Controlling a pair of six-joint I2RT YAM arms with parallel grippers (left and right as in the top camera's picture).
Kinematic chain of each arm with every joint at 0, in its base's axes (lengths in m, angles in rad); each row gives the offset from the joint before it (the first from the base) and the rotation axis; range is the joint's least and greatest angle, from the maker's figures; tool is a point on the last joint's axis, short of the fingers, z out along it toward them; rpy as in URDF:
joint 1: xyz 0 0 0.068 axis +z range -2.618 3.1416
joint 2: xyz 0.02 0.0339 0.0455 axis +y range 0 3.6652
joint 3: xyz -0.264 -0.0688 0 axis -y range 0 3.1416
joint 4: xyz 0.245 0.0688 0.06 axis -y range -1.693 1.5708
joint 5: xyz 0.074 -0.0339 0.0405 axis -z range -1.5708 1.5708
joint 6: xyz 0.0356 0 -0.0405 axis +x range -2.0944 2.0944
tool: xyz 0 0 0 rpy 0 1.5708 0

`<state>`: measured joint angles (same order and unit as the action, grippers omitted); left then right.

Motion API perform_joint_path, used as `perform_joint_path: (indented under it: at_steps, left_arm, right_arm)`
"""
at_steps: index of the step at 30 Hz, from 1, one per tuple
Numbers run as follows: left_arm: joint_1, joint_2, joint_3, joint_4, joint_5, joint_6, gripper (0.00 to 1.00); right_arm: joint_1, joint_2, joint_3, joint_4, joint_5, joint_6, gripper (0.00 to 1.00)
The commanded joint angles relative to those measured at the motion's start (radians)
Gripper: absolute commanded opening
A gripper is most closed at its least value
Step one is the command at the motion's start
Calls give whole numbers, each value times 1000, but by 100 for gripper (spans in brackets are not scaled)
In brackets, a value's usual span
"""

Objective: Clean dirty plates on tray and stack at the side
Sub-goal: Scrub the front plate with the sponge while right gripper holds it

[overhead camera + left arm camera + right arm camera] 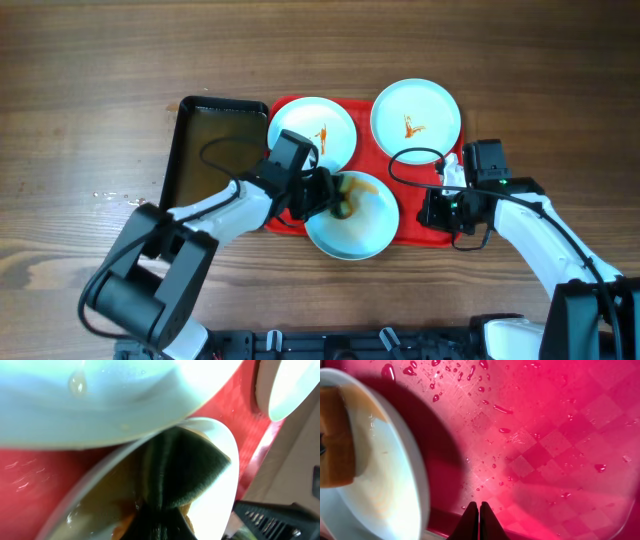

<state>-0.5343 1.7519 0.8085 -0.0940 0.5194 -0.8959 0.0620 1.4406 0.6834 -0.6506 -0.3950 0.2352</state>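
while scrubber (185,470) touches plate (372,232), tray (560,435) wet

Left arm (215,210) & right arm (540,235): white links, black joints, looping black cables; right claw (479,507) dark.

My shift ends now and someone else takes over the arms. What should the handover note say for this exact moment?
Left gripper: shut on a dark scrubber, pressed into the front plate.
Right gripper: shut, holding nothing, tips at the tray near its front right rim.
Things: all three plates are on the tray. The front plate is wet with brown smears. The back left plate and back right plate each carry an orange sauce smear. A black pan sits left of the tray.
Done: nothing is clean or stacked.
Left: finish the front plate, scrub the other two, stack all three at the side.
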Motion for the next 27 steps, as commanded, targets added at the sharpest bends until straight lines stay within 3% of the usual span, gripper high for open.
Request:
perform_joint_path:
  at_steps: [1, 4, 5, 6, 8, 11, 20, 25, 27]
  left_arm:
    - [5, -114, -12, -24, -41, 189, 4]
    - [5, -189, -12, -31, -66, 266, 4]
    - [4, -206, -12, -31, -92, 268, 4]
    - [4, -212, -12, -31, -116, 267, 4]
    - [-2, -211, -13, -35, -116, 267, 4]
    - [-22, -209, -13, -34, -121, 267, 4]
    - [-116, -125, -13, -31, -158, 172, 4]
    - [-116, -72, -13, -29, -166, 61, 4]
    - [-116, -64, -13, -26, -174, 42, 4]
  right_arm:
    - [1, -9, 6, 3, 29, 8, 4]
    - [1, -9, 6, 5, 27, 8, 5]
    - [1, -9, 6, 6, 0, 4, 11]
    - [1, -9, 6, 23, -105, -4, 24]
    - [1, -9, 6, 55, -217, -11, 29]
    - [1, -9, 6, 92, -235, 4, 40]
    - [6, -5, -33, 125, -222, 13, 41]
    - [95, 42, -36, 154, -164, 78, 42]
    - [132, 69, -36, 157, -81, 162, 38]
